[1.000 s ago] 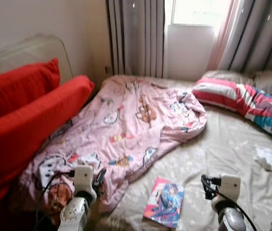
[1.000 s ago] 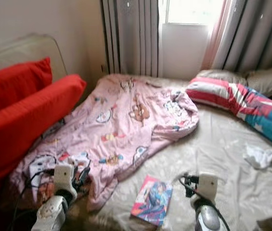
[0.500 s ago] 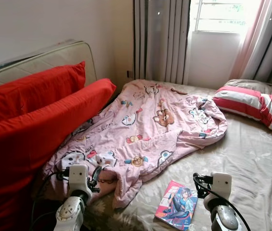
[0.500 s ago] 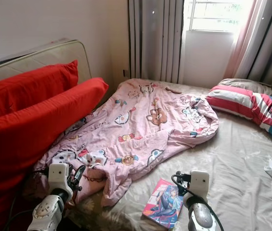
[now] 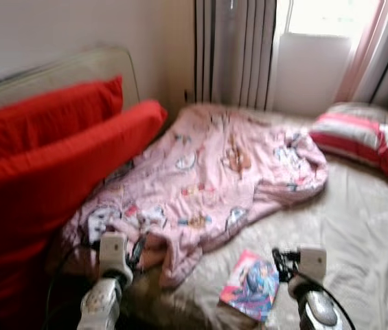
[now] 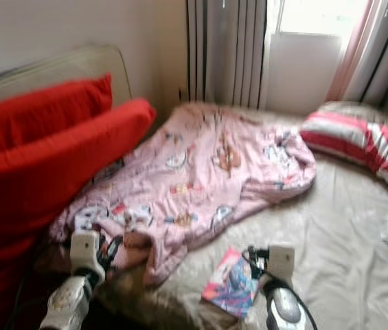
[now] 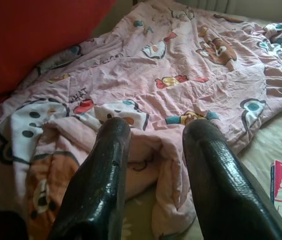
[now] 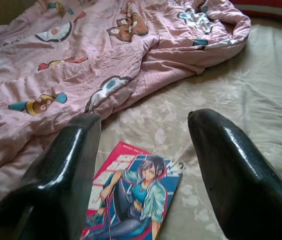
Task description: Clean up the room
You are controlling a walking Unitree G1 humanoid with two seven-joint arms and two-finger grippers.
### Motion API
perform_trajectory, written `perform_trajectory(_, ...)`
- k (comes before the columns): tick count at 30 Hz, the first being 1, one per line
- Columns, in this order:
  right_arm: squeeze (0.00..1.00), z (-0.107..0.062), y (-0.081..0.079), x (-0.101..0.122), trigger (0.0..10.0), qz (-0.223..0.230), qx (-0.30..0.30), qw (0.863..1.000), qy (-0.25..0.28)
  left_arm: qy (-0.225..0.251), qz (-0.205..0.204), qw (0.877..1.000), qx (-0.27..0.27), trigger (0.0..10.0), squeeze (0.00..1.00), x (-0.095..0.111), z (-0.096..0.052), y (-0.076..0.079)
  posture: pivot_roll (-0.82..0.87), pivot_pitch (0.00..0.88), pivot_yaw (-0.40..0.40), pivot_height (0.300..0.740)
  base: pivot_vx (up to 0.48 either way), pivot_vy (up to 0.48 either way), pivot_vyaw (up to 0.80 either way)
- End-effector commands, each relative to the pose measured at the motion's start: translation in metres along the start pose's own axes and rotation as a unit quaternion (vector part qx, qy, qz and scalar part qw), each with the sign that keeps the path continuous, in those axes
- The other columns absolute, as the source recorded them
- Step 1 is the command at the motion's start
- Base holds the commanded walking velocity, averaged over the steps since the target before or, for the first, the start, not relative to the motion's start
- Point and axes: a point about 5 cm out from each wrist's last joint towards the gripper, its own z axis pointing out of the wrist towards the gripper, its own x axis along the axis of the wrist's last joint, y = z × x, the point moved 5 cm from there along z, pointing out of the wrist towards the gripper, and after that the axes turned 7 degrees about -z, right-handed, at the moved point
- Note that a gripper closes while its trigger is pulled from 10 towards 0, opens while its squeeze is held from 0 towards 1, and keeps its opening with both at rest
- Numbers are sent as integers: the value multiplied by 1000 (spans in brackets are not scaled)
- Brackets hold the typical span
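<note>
Your right hand [image 8: 143,150] hangs wide open and empty high up, short of the colourful comic book [image 8: 131,197] on the beige bed sheet [image 8: 220,95]. The left hand [image 7: 153,165], also open, hovers over the crumpled pink cartoon blanket [image 7: 180,65]. If you close low, the fingers may pinch the sheet or only the thin cover, and the book could slip.

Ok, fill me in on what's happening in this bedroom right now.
The robot stands at the edge of an untidy bed, both arms raised in front of it, holding nothing. Its left gripper is open, pointed at the near corner of a crumpled pink blanket. Its right gripper is open, hovering high up, short of a comic book lying flat on the sheet. Red cushions lean on the robot's left, and a striped pillow lies near the window. Nothing has been picked up yet.
</note>
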Motion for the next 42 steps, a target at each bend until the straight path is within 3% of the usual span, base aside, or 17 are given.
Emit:
perform_trajectory(1,0,0,-3,-1,10000,0,3,1000,-3,-6,-1,1000,0,10000,0,-2,0,0,-81,10,21,665,0,0,0)
perform_trajectory(6,0,-1,-4,-6,10000,-1,1,1000,-18,-8,0,1000,-2,10000,0,-3,0,1,-82,10,22,665,0,0,0)
perform_trajectory(10,0,-1,-4,-7,10000,-2,3,1000,-18,-9,0,1000,-3,10000,0,-4,0,2,-81,12,22,640,0,0,0)
perform_trajectory(34,0,-2,-11,-11,10000,8,21,999,-26,-17,-3,1000,-7,10000,0,-6,0,6,-83,8,24,640,0,0,0)
perform_trajectory(42,0,-3,-10,-10,10000,7,18,1000,-23,-18,-3,1000,-7,10000,0,-6,0,5,-82,9,25,618,0,0,0)
